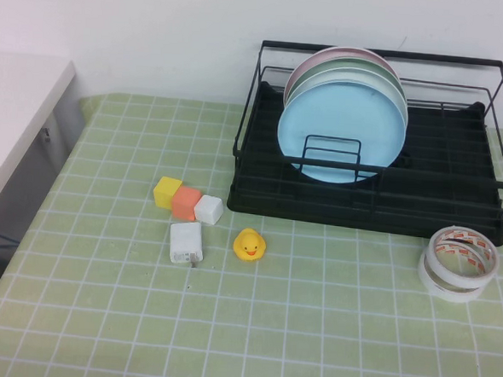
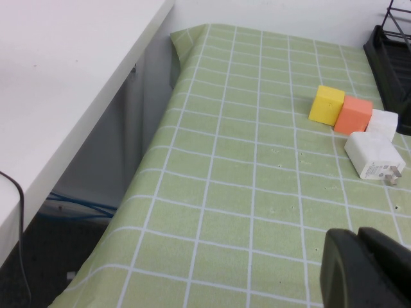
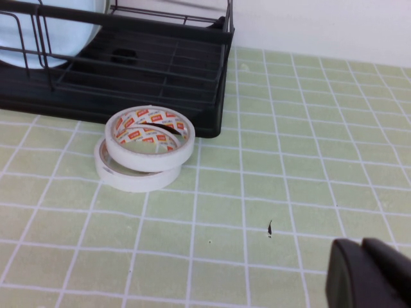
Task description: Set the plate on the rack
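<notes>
The light sky-blue plate [image 1: 340,132] stands upright in the black wire rack [image 1: 260,191] at the back right of the table, in front of a pale green plate [image 1: 352,73] and a pink-rimmed one. Part of the blue plate [image 3: 51,45] and the rack [image 3: 160,70] also show in the right wrist view. Neither arm shows in the high view. My left gripper [image 2: 363,269] is shut and empty above the cloth near the table's left front. My right gripper [image 3: 366,276] is shut and empty above the cloth, in front of the rack's right end.
Yellow [image 1: 167,191], orange [image 1: 186,202] and white [image 1: 208,209] cubes and a white charger [image 1: 185,241] lie left of the rack, and a yellow rubber duck [image 1: 249,244] lies in front of its left end. Two stacked tape rolls [image 1: 459,262] sit by the rack's front right corner. A white counter [image 1: 17,114] borders the table's left.
</notes>
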Tool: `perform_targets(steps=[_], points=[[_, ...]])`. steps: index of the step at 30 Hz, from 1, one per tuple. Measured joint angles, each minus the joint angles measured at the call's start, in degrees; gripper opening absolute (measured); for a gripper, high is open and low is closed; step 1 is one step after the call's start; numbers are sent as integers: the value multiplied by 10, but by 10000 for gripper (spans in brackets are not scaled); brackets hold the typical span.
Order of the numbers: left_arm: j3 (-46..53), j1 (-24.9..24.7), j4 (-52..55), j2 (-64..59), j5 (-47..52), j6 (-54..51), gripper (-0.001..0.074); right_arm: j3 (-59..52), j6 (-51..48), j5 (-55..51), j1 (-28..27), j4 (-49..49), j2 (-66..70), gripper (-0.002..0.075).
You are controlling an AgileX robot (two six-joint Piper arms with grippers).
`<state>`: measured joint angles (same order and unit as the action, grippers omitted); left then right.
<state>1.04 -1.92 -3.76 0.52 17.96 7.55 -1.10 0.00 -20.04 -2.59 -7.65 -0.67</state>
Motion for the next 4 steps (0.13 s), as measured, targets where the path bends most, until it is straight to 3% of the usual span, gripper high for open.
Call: perform_targets(steps=[4], points=[[0, 0, 0, 0, 0, 0, -1, 0, 0, 0, 0, 0, 0, 9]])
